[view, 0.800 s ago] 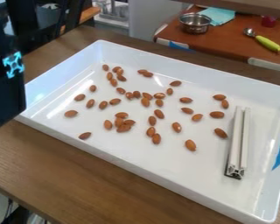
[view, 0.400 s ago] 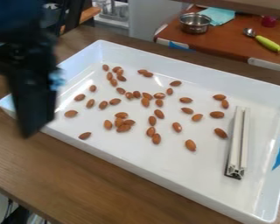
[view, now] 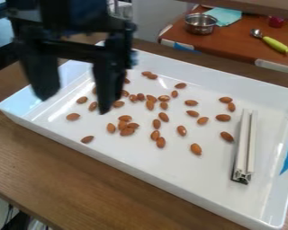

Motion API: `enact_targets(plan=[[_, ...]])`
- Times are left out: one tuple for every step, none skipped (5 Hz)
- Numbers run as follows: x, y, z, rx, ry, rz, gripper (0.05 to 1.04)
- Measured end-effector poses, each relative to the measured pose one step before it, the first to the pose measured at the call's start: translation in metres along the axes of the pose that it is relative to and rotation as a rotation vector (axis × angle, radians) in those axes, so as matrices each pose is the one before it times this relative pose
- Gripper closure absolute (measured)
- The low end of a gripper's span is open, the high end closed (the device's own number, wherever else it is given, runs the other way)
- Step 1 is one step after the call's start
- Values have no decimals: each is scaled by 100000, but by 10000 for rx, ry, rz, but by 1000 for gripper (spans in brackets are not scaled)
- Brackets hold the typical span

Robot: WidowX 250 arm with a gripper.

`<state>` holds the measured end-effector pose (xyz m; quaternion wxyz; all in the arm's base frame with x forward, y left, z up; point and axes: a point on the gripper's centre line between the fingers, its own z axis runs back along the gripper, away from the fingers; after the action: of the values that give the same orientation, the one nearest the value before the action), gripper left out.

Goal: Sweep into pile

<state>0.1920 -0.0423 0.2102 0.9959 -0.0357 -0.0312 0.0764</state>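
One pale bar (view: 245,146) lies inside the white tray (view: 140,174), toward the right of your camera view, its long axis running near to far, its dark-edged end nearest the camera. Since the earlier frames, your gripper (view: 75,103) has moved right, over the tray. Its fingers (view: 111,85) hang wide apart near the almonds (view: 163,117), gripping nothing.
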Motion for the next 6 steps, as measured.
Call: enact_targets(plan=[[2586, -1788, -806, -661, -98, 236, 83], [2648, -1242, -891, -444, -507, 563, 83], [1654, -1788, -1909, -131, -150, 214, 83], [1674, -1411, -2000, 119, -270, 218, 83], [1242, -1348, -1548, -9, -197, 194, 83], [630, -1220, -1408, 148, -32, 99, 83]])
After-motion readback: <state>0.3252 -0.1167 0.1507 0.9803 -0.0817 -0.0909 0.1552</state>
